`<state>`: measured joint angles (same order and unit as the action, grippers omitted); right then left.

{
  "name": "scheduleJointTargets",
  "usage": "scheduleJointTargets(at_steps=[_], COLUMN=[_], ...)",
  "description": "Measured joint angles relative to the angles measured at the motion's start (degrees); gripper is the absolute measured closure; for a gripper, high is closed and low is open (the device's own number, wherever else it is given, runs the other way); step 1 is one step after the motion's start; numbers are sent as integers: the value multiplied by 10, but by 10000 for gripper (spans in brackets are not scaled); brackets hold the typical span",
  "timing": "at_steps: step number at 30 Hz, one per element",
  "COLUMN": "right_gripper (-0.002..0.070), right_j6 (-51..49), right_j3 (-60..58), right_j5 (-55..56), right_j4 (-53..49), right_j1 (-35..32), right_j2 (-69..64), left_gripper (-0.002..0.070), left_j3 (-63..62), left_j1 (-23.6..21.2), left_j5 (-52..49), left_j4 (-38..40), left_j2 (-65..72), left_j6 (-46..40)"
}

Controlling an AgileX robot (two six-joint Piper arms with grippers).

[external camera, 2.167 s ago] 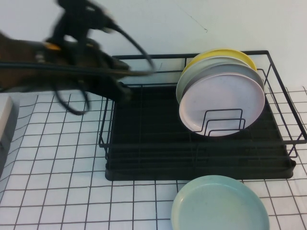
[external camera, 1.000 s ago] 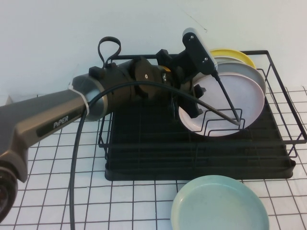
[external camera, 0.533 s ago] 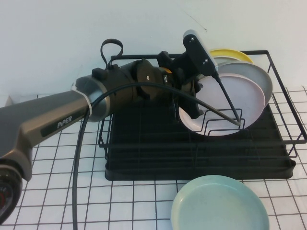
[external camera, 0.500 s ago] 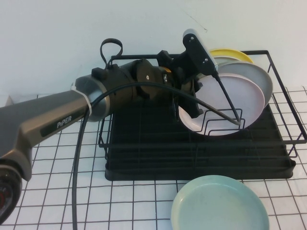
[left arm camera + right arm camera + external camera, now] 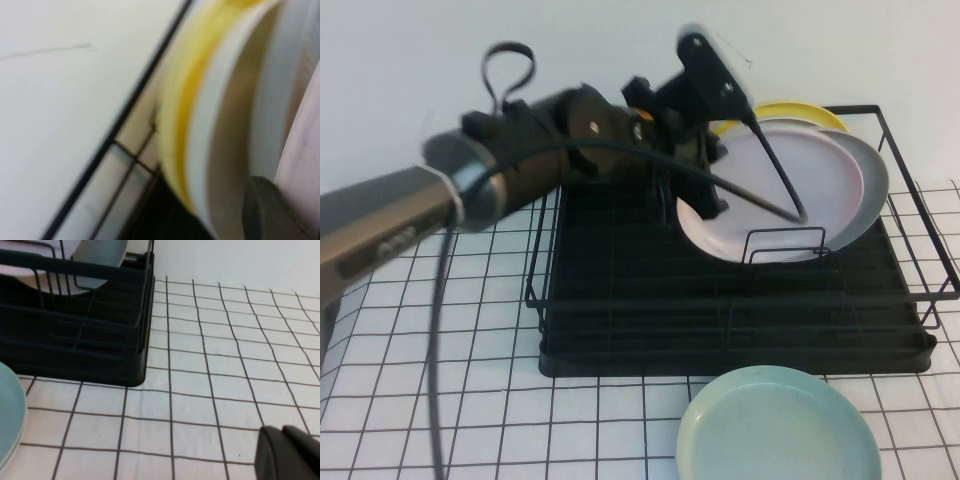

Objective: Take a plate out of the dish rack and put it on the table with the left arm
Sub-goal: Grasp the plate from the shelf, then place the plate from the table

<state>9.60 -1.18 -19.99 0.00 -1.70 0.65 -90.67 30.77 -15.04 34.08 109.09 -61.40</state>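
My left gripper [image 5: 704, 190] reaches over the dish rack [image 5: 720, 335] and is shut on the left rim of the pale pink plate [image 5: 800, 190]. The plate is tilted and lifted, with its lower edge just behind the front wire slot. In the left wrist view one dark finger [image 5: 265, 210] presses against the pink plate [image 5: 306, 165]; the other finger is hidden behind it. My right gripper [image 5: 290, 455] hovers low over the gridded table [image 5: 200, 365] beside the rack's end, its fingers together and empty. It is out of the high view.
A grey plate [image 5: 876, 185] and a yellow plate [image 5: 800, 112] stand in the rack behind the pink one. A mint green plate [image 5: 780, 425] lies on the table [image 5: 440, 400] in front of the rack. A white wall is close behind.
The left arm has pulled up and to the left, and the pink plate has risen and shifted left with it, away from the grey plate.
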Motion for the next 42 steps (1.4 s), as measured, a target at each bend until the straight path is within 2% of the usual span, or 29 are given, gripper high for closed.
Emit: scheduleJointTargets(at_steps=[7,17,23,27,32,38,42], right_gripper=[679,679,679,679,679,679,679], right_j6=[0,0,0,0,0,0,0], right_j3=[0,0,0,0,0,0,0], right_j5=[0,0,0,0,0,0,0], right_j4=[0,0,0,0,0,0,0], right_j1=[0,0,0,0,0,0,0], right_j2=[0,0,0,0,0,0,0], left_gripper=[637,645,645,645,645,645,645], left_j3=[0,0,0,0,25,160,281], left_j1=[-34,-74,-98,-100,-100,-100,-100], left_j5=[-46,-159,-277,-384,-456,-425,-362], left_j4=[-1,-2,-5,-8,0,38,111], left_j2=[-64,-150,-208,-228,-237,-276,-324], left_j6=[46,207,278,286,292,292,292])
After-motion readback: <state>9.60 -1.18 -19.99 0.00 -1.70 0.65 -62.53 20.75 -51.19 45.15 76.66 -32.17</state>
